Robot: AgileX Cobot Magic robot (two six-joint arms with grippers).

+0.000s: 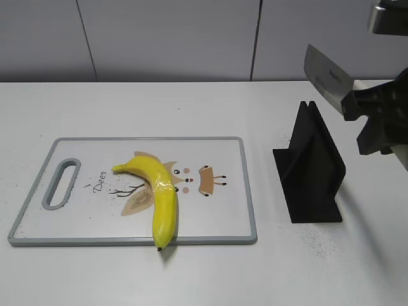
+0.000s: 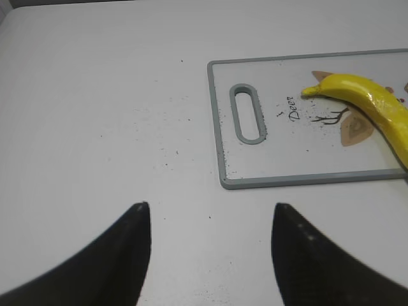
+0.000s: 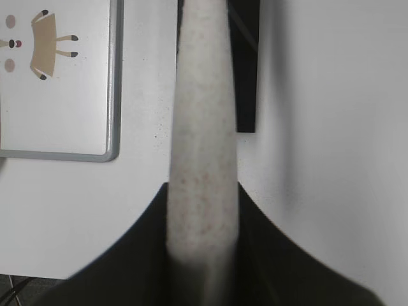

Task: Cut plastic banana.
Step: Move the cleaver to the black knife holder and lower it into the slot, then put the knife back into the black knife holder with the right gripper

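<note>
Colours on the white table (image 1: 191,280)

Bright yellow plastic banana (image 1: 159,191) with dark tip lies on a white, grey-rimmed cutting board (image 1: 217,217) printed with tan cartoon figures and "Deer"; right of the board, a matte black stand (image 1: 312,172) and silver-grey cleaver blade (image 1: 326,80).

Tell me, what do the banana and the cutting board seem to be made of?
The banana looks like glossy moulded plastic: bright highlights and a faint seam. The cutting board seems to be smooth white plastic with a grey rim, perhaps rubbery, and a printed cartoon.

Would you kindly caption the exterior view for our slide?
Right gripper lifts cleaver above black stand; banana waits on cutting board.
</note>
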